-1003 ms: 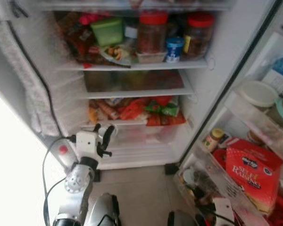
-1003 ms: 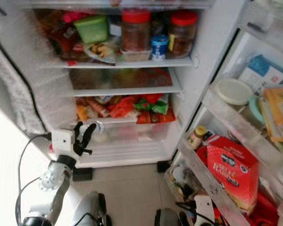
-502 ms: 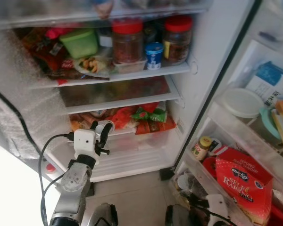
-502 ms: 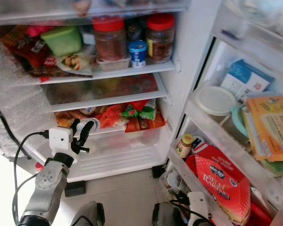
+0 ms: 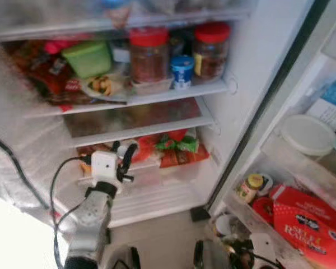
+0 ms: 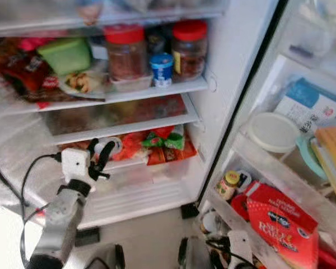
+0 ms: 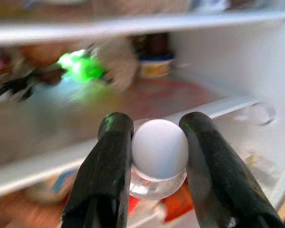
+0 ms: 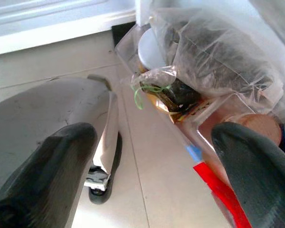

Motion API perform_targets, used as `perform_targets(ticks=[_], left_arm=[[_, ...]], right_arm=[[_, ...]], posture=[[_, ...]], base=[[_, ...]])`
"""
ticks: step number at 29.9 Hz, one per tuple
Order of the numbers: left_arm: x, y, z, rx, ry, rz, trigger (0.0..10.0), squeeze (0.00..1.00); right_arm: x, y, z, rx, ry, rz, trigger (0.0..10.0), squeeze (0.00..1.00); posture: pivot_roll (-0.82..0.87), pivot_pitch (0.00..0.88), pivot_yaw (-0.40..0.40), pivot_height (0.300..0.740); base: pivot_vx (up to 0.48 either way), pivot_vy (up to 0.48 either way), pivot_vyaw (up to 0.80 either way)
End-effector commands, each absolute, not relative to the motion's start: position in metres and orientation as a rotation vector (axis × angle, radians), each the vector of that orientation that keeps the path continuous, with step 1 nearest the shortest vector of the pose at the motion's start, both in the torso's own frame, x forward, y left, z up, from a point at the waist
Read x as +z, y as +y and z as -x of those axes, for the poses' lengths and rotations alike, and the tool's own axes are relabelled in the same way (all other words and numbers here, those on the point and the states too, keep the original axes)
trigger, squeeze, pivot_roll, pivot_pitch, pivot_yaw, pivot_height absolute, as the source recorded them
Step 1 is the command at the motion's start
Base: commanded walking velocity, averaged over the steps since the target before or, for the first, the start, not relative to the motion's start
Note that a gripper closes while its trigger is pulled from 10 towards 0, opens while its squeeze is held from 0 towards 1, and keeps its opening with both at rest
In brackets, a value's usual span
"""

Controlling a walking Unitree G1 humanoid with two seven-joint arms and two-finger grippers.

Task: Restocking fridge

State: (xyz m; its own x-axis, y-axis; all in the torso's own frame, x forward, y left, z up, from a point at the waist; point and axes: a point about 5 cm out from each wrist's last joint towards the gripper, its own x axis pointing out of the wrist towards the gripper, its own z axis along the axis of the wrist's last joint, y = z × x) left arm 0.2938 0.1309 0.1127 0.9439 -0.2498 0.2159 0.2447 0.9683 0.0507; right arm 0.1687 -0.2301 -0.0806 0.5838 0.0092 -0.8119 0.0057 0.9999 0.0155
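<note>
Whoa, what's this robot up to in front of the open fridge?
It is restocking the fridge. Its left gripper is shut on a small clear bottle with a white cap, held up in front of the lower shelf, where red and green snack packets lie. The bottle is not yet set down. Above, red-lidded jars and a green box fill the upper shelf. The right gripper hangs open near the floor by the door bins.

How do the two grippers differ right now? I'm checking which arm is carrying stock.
The left gripper is shut on a white-capped clear bottle, raised at the fridge's lower shelf; the right gripper is open, holding nothing, low by the door bin. Both have two black fingers.
</note>
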Motion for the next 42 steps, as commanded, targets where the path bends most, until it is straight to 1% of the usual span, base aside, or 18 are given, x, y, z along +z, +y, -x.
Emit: perform_targets(ticks=[1,23,37,42], left_arm=[[0.115,0.143,-0.293,-0.219,-0.239,-0.049,10.0,0.0],[0.124,0.14,-0.296,-0.253,-0.28,-0.125,10.0,0.0],[0.09,0.155,-0.281,-0.203,-0.174,-0.126,10.0,0.0],[0.068,0.166,-0.275,-0.136,-0.072,-0.05,10.0,0.0]], right_arm=[[-0.085,-0.229,-0.161,-0.001,0.981,-0.04,10.0,0.0],[-0.085,-0.227,-0.162,0.008,0.977,-0.053,10.0,0.0],[-0.084,-0.227,-0.162,0.01,0.973,-0.059,10.0,0.0],[-0.084,-0.227,-0.162,0.012,0.973,-0.058,10.0,0.0]], posture=[[0.01,0.105,-0.017,0.628],[0.01,0.111,-0.006,0.628],[0.01,0.123,-0.009,0.628],[0.01,0.122,-0.011,0.628]], base=[[0.3,0.0,0.0],[0.298,0.0,0.0],[0.0,0.0,0.0],[0.0,0.0,0.0]])
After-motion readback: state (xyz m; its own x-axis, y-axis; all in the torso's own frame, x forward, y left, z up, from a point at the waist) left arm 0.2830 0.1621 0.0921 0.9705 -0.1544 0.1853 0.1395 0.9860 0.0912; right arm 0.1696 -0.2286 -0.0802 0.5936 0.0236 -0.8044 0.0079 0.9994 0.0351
